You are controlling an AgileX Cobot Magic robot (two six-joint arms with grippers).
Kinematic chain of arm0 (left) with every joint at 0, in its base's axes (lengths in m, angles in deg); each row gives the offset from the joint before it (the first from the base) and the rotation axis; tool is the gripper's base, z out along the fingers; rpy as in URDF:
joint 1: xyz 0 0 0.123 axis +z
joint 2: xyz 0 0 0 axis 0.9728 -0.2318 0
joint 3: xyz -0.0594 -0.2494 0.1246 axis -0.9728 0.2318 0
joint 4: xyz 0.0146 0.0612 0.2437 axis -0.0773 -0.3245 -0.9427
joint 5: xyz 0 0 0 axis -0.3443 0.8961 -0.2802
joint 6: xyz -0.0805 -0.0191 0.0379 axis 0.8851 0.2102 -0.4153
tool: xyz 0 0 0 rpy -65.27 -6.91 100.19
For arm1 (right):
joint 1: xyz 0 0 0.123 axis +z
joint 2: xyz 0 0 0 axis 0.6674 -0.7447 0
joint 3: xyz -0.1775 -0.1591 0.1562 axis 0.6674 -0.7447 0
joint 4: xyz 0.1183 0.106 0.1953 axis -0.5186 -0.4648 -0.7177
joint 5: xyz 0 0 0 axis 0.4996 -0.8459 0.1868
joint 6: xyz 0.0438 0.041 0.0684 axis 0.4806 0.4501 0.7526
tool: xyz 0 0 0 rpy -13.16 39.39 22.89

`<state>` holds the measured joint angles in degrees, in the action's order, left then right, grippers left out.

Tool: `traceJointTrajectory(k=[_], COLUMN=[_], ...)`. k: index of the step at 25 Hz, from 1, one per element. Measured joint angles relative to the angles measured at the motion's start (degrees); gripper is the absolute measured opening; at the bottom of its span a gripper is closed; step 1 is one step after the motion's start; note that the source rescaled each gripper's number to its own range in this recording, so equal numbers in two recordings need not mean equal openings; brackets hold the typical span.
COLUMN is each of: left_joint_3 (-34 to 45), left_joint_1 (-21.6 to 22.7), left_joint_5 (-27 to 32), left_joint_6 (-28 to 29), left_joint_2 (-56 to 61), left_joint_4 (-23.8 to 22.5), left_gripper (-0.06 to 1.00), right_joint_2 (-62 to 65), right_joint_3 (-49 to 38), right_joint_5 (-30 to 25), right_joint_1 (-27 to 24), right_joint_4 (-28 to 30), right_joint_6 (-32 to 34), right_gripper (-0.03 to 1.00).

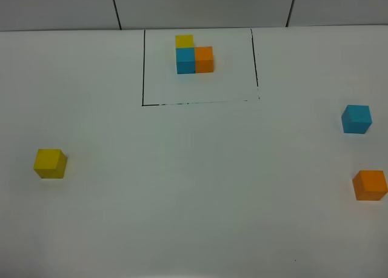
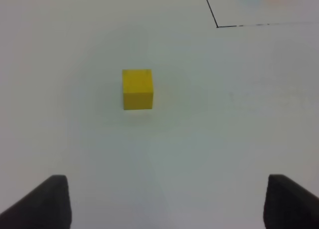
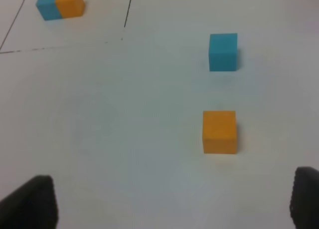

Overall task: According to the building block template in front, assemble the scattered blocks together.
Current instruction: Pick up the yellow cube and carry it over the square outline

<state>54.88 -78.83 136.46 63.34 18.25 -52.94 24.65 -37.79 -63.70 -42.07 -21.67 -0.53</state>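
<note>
The left gripper (image 2: pixel 169 209) hangs above the table (image 1: pixel 194 217) with its two dark fingers spread wide and nothing between them. The yellow cube (image 2: pixel 137 89) lies ahead of it on the bare white surface, well apart from both fingertips and slightly toward the left finger's side of the gap. In the exterior high view this cube sits alone at the left of the table, nearer the front edge than the far one.

The right gripper (image 3: pixel 169 201) is likewise spread wide and holds nothing. The orange cube (image 3: pixel 219 131) lies ahead of it, clear of the fingers and closer to the right finger than to the left. The blue cube (image 3: pixel 223 51) stands farther on, almost in line with the orange one, with a gap of bare table between them. From above, both sit near the table's right edge, the blue one farther back.

The building block template (image 1: pixel 194 55) rests at the far middle of the table: a blue block with an orange one touching its right side and a yellow one showing just beyond the blue. A thin black rectangle (image 1: pixel 143 66) is drawn around it, its near line faint and broken in places. All the blocks have plain, single-coloured faces.

Open table separates each gripper from its nearest cube. Behind the table runs a grey wall (image 1: pixel 200 5) with dark seams.
</note>
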Motion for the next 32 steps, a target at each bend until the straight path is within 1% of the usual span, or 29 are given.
traceJointTrajectory(k=[32], left_joint_3=[0.0], left_joint_1=[0.0], left_joint_5=[0.0], left_joint_6=[0.0], left_joint_2=[0.0], left_joint_4=[0.0], left_gripper=[0.68], right_joint_2=[0.0], right_joint_3=[0.0], right_joint_5=[0.0], right_joint_1=[0.0], right_joint_4=[0.0], right_joint_6=[0.0], right_gripper=[0.96])
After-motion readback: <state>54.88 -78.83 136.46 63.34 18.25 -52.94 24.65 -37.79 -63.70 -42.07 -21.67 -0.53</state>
